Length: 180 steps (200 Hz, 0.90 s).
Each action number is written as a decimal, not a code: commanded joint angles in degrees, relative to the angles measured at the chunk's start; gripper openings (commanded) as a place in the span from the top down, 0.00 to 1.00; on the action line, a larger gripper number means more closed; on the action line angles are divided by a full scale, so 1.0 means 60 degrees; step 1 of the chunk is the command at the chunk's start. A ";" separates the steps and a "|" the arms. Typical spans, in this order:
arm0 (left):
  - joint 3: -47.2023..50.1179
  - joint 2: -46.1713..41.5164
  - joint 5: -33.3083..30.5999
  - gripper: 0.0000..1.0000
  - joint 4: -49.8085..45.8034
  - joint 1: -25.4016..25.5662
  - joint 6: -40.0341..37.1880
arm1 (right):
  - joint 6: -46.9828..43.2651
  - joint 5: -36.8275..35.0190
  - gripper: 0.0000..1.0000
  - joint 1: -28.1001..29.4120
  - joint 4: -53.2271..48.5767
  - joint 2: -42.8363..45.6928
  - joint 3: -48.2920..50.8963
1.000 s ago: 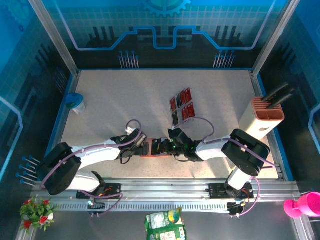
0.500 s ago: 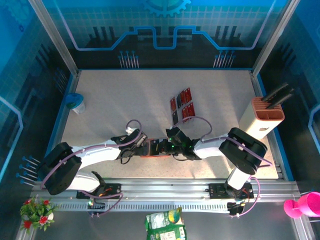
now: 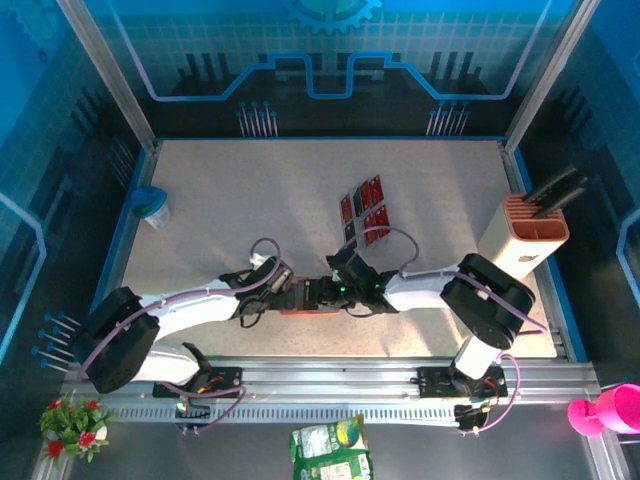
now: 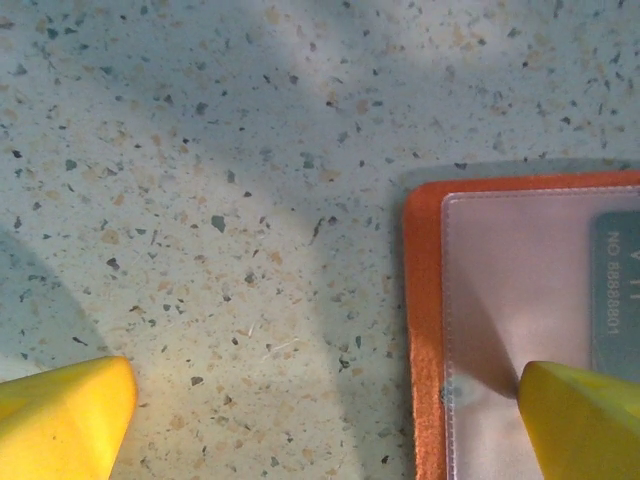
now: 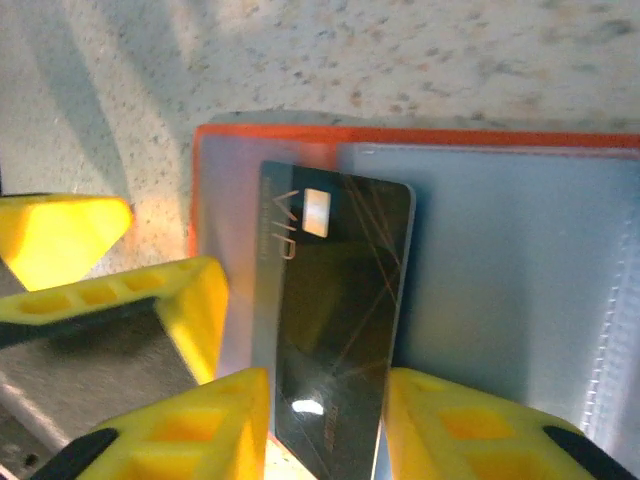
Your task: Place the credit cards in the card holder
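Right pincer point(image 5: 328, 420): fingers stand partway apart. A black card point(image 5: 330, 300) with "VIP" lettering and a small chip patch shows in the gap. It runs from between the fingertips out ahead of them. Its long edges meet the inner faces of both fingers; cannot tell whether the pads actually touch it.

Card holder point(image 5: 400, 135): lies open and flat on the speckled surface point(image 4: 200, 200), directly under and ahead of the right pincer. Orange rim, clear plastic pockets over a grey-blue lining. The black card lies over the pocket nearest the holder's left rim.

Left pincer point(image 4: 320, 420): fingers spread wide, nothing between them. One fingertip point(image 4: 580, 420) is over the holder's clear pocket, the other over bare surface beside the holder's rim point(image 4: 420, 330). The same black card point(image 4: 615, 290), with printed numbers, lies over that pocket, just ahead of the fingertip. In the right wrist view a yellow finger point(image 5: 150, 300) of the left pincer sits at the holder's left rim, just beside the black card.

Top view: left pincer point(image 3: 293, 296) and right pincer point(image 3: 326, 292) face each other, close together over the holder point(image 3: 300, 311). The remaining credit cards point(image 3: 362, 210), red and black, lie in a cluster beyond the right pincer, well apart from it.
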State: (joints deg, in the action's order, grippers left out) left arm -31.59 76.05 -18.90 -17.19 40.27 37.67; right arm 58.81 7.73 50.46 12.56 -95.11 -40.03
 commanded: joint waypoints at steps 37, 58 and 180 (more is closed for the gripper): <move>0.0677 -0.0885 0.0924 0.01 0.0389 -0.0833 0.0562 | -0.1732 -0.0672 0.67 -0.0239 -0.3152 0.1157 -0.0784; 0.0721 -0.0729 0.0966 0.01 0.0458 -0.0833 0.0551 | -0.2034 -0.0673 0.76 -0.0207 -0.3348 0.0918 -0.1174; 0.0578 -0.0002 0.0897 0.01 0.0627 -0.0831 0.0245 | -0.2404 -0.0677 0.88 0.0126 -0.3417 -0.0992 -0.2275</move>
State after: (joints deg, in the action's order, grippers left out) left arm -28.45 73.32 -15.86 -14.66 35.44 40.14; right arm 45.32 3.46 50.00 -6.52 -98.72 -51.42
